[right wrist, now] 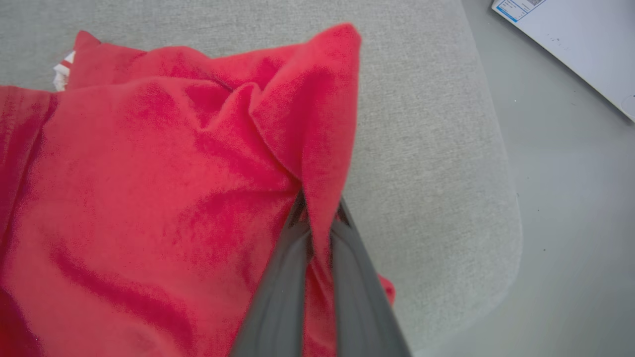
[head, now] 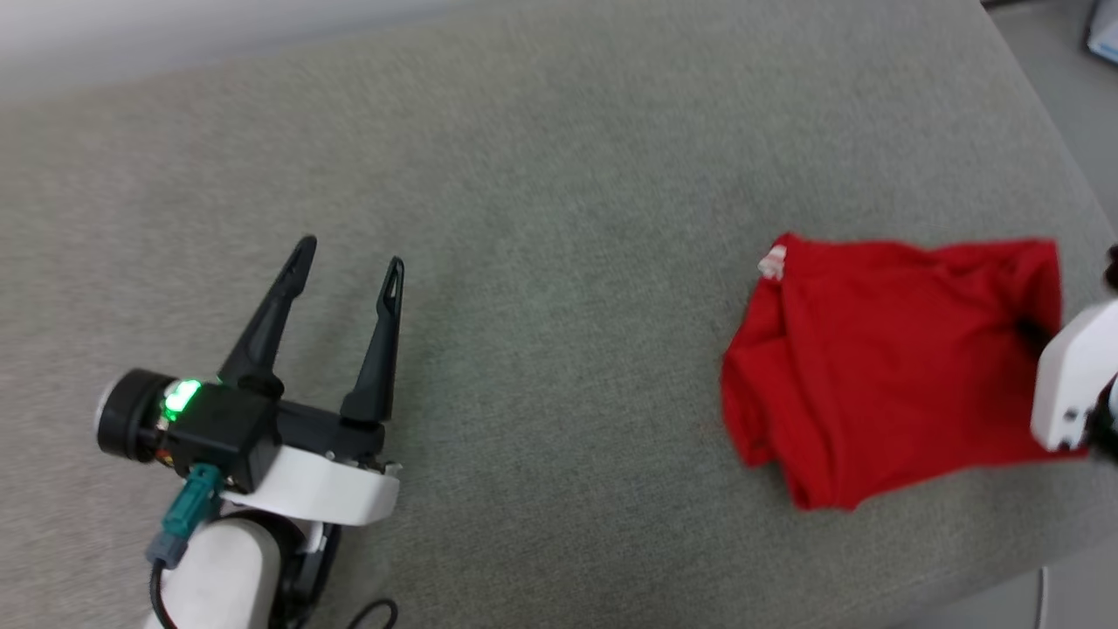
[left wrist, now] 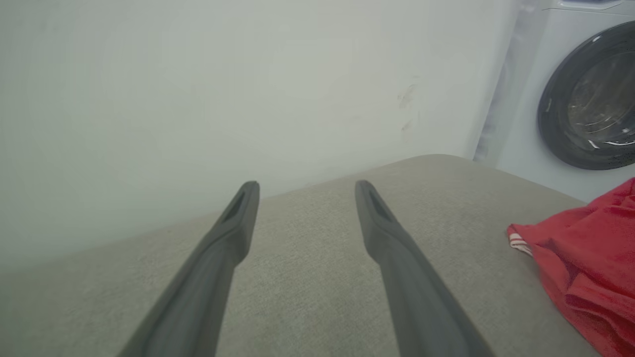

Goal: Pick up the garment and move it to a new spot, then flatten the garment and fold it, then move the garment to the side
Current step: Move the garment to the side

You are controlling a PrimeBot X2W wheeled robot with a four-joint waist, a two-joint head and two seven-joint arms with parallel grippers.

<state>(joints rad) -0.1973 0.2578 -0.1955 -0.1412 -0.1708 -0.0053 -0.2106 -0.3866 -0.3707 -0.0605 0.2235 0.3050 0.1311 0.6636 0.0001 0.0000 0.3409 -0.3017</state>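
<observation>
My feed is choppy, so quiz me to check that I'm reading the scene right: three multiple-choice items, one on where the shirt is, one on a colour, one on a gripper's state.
1. Where on the grey padded surface does the garment lie, in the head view?
A) at the centre
B) near the right edge
C) in the far left corner

2. What colour is the trim peeking from the garment's corner?
A) blue
B) black
C) white with red stripes

3. How is the right gripper?
A) shut on a fold of the garment
B) open above it
C) shut on nothing

Answers:
1 B: the red cloth sits by the surface's right edge.
2 C: striped white trim shows at its upper left corner.
3 A: the right wrist view shows red fabric pinched between the closed fingers.
</observation>
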